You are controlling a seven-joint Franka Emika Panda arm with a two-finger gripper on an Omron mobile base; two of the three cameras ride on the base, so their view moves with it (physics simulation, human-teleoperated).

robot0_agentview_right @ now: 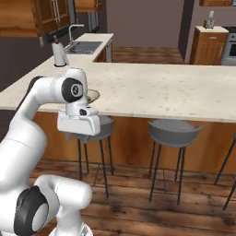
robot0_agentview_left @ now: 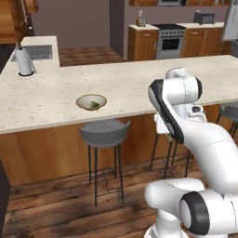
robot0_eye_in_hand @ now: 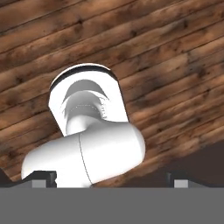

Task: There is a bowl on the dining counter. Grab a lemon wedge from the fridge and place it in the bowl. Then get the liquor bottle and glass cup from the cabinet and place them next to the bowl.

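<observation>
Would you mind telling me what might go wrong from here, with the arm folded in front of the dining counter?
1. The bowl sits near the dining counter edge above a stool; a wide swing might knock it off.
2. The end effector points at the wooden floor, fingers spread and empty, so the bottle and cup are probably still to fetch.

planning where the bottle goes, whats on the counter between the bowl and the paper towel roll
Nothing: in the left base view, the dining counter is bare speckled stone between the bowl and the paper towel roll.
</observation>
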